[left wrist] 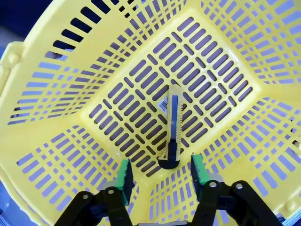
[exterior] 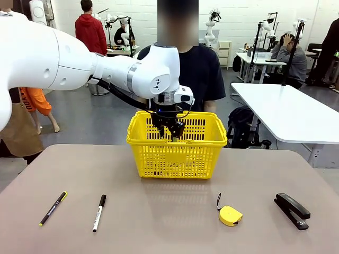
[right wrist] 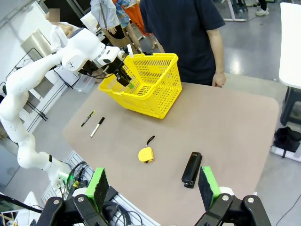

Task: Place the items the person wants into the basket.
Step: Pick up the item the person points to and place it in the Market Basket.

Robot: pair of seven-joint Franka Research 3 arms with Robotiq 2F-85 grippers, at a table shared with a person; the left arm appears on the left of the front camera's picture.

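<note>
Looks like drop-off done: left gripper (left wrist: 161,168) spread over utility knife (left wrist: 171,129) on basket (left wrist: 70,94) floor. Next, lift clear; probably fetch tape measure (exterior: 230,216) near table's (exterior: 159,222) near edge.

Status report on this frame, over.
Left pincer open over basket, utility knife lying inside. Right pincer open above table. Tape measure, stapler on table. Nothing blocking.

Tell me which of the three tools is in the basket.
The yellow-and-black utility knife: it lies on the basket floor under the open left hand. The tape measure and stapler lie on the table.
</note>
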